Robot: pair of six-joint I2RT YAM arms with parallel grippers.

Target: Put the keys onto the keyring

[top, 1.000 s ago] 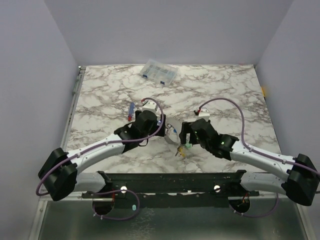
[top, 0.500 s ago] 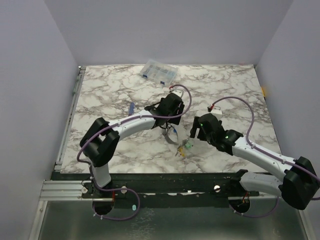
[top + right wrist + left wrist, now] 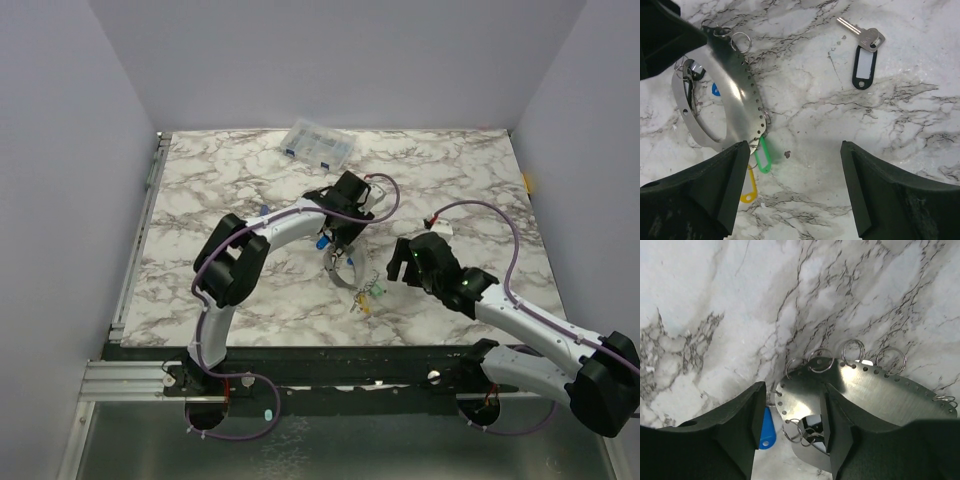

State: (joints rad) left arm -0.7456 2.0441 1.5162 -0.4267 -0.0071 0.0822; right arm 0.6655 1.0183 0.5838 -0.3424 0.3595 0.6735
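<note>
1. The left gripper (image 3: pixel 795 415) has swung out over the keyring (image 3: pixel 875 390); the right gripper (image 3: pixel 795 165) has drawn back.
2. Left gripper half spread, astride the keyring's rim on the table (image 3: pixel 220 190).
3. Right gripper wide apart, empty, keyring just beside one finger.

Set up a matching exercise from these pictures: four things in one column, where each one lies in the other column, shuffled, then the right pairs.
Things
1. black-tagged key
2. green tag
3. plastic box
4. blue tag

Places
A. at the far edge of the table
B. next to the yellow tag, at the rim of the keyring
C. beside a finger of the left gripper
D. alone, well apart from the keyring

Pairs: 1-D, 2-B, 3-A, 4-C
</note>
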